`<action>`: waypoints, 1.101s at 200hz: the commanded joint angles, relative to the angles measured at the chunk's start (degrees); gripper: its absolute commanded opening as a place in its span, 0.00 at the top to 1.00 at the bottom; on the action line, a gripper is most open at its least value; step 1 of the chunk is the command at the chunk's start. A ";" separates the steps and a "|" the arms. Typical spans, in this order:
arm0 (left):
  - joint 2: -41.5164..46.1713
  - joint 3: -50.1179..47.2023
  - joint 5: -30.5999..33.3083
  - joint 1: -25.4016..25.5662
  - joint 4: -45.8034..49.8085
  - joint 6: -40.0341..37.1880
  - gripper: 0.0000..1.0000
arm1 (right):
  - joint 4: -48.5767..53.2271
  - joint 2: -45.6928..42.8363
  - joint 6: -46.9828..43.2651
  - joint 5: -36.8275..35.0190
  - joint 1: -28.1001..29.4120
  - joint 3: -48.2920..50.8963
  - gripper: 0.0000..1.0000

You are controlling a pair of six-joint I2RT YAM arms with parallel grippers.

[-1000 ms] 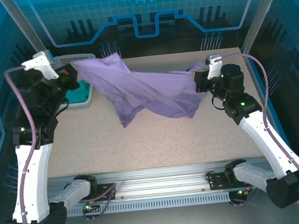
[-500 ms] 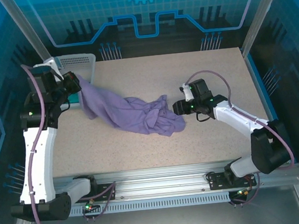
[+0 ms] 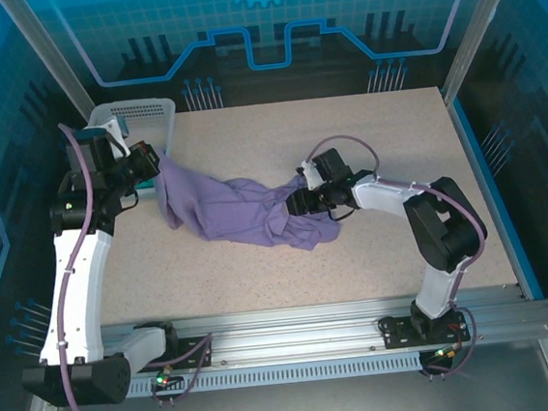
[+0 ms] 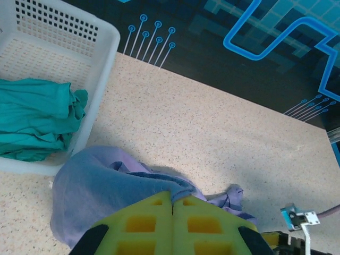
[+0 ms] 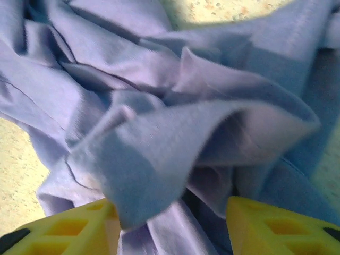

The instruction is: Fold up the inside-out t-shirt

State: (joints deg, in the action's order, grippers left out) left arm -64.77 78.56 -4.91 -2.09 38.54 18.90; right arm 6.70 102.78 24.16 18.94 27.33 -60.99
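Note:
The inside-out t-shirt (image 3: 236, 214) is lavender-purple and lies crumpled in a long heap across the left-centre of the table. My left gripper (image 3: 157, 168) is shut on its left end, a fold of cloth pinched between the yellow fingers (image 4: 172, 202), and the t-shirt (image 4: 101, 186) hangs from there toward the table. My right gripper (image 3: 298, 201) is low at the heap's right end. Its jaws stand open (image 5: 167, 204) with loose folds of the t-shirt (image 5: 175, 122) bulging between them. No print or label shows.
A white perforated basket (image 3: 139, 112) sits at the table's back left corner with a teal-green garment (image 4: 37, 117) in it, close to my left gripper. Bare speckled tabletop (image 3: 394, 136) stretches to the right and the front.
A second ago both grippers held the t-shirt stretched in the air. The right let go, the cloth dropped onto the table, and the right arm swung down and left into the heap. The left gripper lowered.

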 commanded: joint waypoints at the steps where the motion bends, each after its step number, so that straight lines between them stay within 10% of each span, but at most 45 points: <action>1: 0.89 -0.80 -2.21 -0.54 -2.07 -0.88 1.00 | -4.62 1.47 3.59 5.46 0.61 -0.93 0.51; 143: 0.79 -1.57 -4.06 -1.43 -3.02 -0.59 1.00 | -14.55 -1.40 5.54 5.80 1.35 5.35 0.89; 220: 4.05 -1.81 -3.09 -2.80 -3.44 0.18 1.00 | -0.88 -23.62 -12.91 10.36 -12.34 9.51 1.00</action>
State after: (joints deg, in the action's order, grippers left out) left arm -63.37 77.14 -7.60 -3.38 36.99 18.98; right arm -0.16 83.83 19.73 26.04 17.54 -52.56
